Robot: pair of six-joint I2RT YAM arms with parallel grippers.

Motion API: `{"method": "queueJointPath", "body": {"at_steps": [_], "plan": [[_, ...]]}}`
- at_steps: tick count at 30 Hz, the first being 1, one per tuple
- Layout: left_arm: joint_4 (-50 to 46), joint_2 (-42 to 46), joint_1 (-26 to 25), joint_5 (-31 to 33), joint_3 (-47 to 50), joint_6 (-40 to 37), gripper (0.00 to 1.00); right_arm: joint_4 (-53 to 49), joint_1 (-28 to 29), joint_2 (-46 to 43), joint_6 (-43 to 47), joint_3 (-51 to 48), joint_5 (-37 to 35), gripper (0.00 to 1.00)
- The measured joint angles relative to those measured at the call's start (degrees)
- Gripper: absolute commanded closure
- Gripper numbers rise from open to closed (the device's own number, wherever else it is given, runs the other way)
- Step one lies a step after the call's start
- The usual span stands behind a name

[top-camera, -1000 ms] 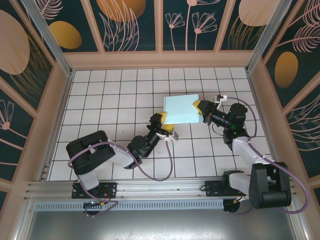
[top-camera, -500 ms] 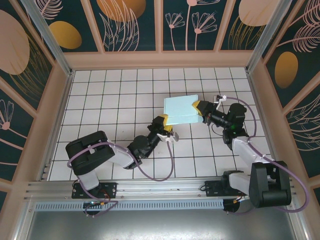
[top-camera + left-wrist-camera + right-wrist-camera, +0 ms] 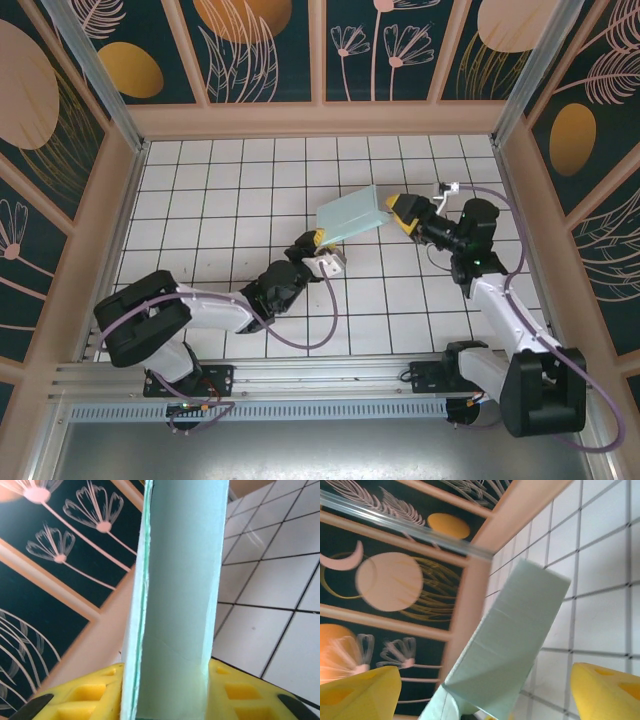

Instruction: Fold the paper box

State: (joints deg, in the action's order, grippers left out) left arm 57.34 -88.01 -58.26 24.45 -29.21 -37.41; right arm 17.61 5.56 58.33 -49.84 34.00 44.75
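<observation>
Tips the paper box (image 3: 350, 213) up from its flat lie of a second ago and carries it leftward, so that it slants above the white tiled table (image 3: 220, 200). Draws the left arm back a little, lower than before.

Clamps the box's lower left end in the left gripper (image 3: 321, 239), over the middle of the table. Shows from the left wrist two yellow, foam-like pads (image 3: 85, 695) pressed against opposite faces of the card. Between them rises a narrow, smooth, matte mint-aqua strip with a thin layered edge down its left side.

Sets the right gripper (image 3: 403, 212) just beside the box's right end, jaws spread wide and closed on nothing. Shows from the right wrist two chunky yellow fingers (image 3: 607, 690) well apart at the lower corners. Between them slants a flat-sided slab with a crisp corner at the top and a diagonal crease near its lower end. Cannot tell from there whether card touches either finger.

Gives from above the box's place between both arms, plus glossy tiles with dark grout lines. Gives from the wrists the thinness and folds of the card, against dark teal wall panels (image 3: 60, 555) drawn with pink flowers.
</observation>
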Motion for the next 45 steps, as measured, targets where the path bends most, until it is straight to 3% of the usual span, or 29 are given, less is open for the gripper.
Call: {"method": "queueJointPath", "body": {"at_steps": [8,12,19,23,25,27,32,34,38,45], "plan": [[-19.19,8.59,2.82,-8.81,1.38,14.84,0.78,-17.40,0.24,-5.14,22.86,6.82,-12.41,0.18],[-27.58,11.08,5.01,-13.70,1.44,19.26,0.76,-23.32,3.34,-5.27,32.26,8.17,-16.46,0.18],[-43.43,12.33,7.17,-22.91,-3.21,21.94,0.77,-30.38,13.14,-6.40,48.15,9.94,-20.59,0.18],[-50.84,11.98,8.39,-26.45,-7.08,22.01,0.77,-33.83,14.60,-4.46,56.33,13.35,-20.22,0.20],[-53.37,11.45,9.18,-27.96,-8.74,21.84,0.77,-36.00,14.73,-2.32,59.67,15.43,-19.39,0.28],[-55.87,10.54,10.03,-29.68,-10.71,21.66,0.76,-38.64,15.13,0.44,63.25,17.44,-18.73,0.29],[-60.37,7.96,11.76,-33.27,-14.86,20.20,0.76,-44.94,17.29,6.27,68.50,20.13,-18.80,0.32],[-62.42,6.69,12.76,-35.12,-16.85,19.41,0.76,-46.71,18.10,7.89,69.66,20.55,-18.95,0.41],[-66.34,4.02,14.91,-38.60,-20.76,18.01,0.75,-49.44,18.60,9.92,71.63,21.11,-20.15,0.50],[-69.72,1.33,15.89,-40.96,-24.37,15.28,0.75,-51.12,18.56,12.52,72.50,23.34,-24.09,0.57]]}}
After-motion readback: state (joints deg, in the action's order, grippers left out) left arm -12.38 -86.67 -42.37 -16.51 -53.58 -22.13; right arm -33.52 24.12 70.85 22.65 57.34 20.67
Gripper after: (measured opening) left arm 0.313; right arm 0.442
